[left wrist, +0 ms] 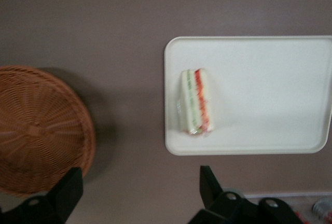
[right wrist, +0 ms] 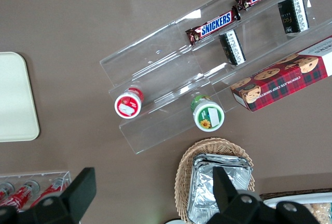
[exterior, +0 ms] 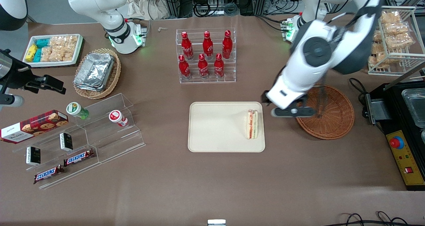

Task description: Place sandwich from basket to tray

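The sandwich (exterior: 252, 124) (left wrist: 196, 101) lies on the cream tray (exterior: 215, 129) (left wrist: 270, 89), at the tray's end closest to the basket, with its red and green filling edge facing up. The round reddish-brown basket (exterior: 332, 119) (left wrist: 36, 130) stands beside the tray toward the working arm's end, and nothing shows inside it. My left gripper (exterior: 283, 107) (left wrist: 140, 182) hovers above the bare table between tray and basket. It is open, and nothing is between its fingers.
A clear rack of red bottles (exterior: 206, 55) stands farther from the front camera than the tray. Toward the parked arm's end are an acrylic step stand (exterior: 83, 139) with snacks and a tan basket of foil containers (exterior: 96, 73). A black machine (exterior: 401, 129) sits beside the basket.
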Robot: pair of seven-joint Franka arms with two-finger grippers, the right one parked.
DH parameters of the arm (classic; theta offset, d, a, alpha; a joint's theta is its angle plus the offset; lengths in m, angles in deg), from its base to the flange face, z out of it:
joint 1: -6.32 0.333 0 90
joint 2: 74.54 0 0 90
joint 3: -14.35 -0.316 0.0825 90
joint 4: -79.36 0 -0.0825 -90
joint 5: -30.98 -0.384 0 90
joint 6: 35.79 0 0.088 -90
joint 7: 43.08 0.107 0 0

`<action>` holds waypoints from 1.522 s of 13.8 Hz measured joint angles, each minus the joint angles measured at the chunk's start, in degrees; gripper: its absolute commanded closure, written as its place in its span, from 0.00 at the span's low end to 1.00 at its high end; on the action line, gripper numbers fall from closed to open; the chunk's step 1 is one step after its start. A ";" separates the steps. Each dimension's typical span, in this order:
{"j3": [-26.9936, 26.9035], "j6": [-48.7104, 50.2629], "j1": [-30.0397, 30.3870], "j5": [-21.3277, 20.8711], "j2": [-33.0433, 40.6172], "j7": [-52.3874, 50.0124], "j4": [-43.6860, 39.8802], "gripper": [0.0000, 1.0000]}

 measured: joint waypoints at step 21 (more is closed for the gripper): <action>-14.24 9.71 -0.80 -0.10 11.89 16.06 0.07 0.00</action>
